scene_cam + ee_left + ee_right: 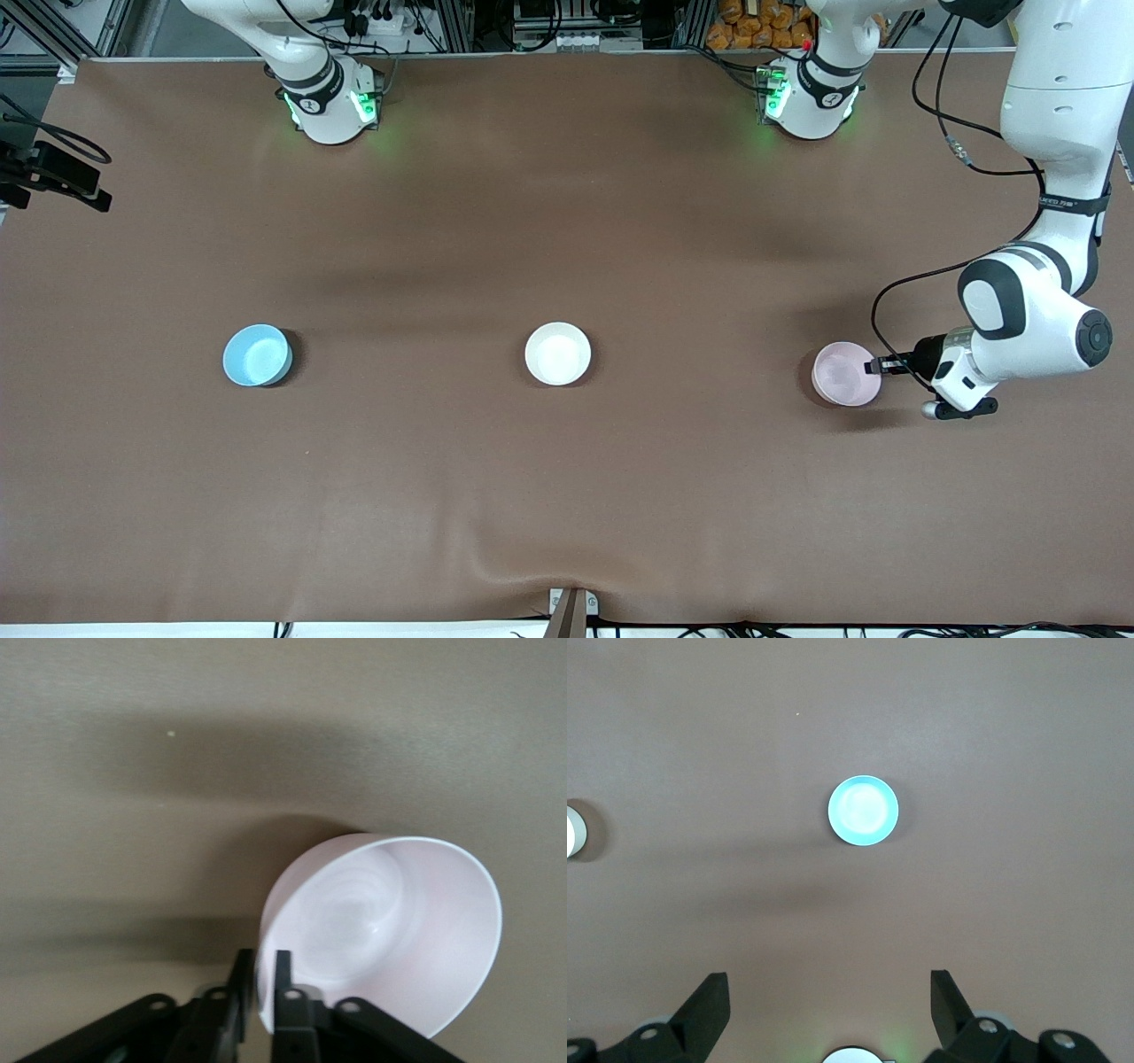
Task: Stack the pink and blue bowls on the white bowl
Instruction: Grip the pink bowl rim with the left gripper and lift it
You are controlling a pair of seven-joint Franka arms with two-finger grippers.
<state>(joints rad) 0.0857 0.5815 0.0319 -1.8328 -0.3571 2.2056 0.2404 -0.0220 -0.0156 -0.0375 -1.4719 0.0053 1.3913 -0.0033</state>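
- Blue bowl (257, 354), toward the right arm's end of the table, sits upright and untouched.
- Right gripper (829, 1005) hangs high over that bowl, fingers spread wide; the arm waits.
- White bowl (557, 354) stands mid-table, well apart from both others: the stack's base, nothing in it yet.
- Pink bowl (847, 373) rests toward the left arm's end.
- Left gripper (877, 366) pinches its rim, one finger inside the wall, one outside, probably for lifting.
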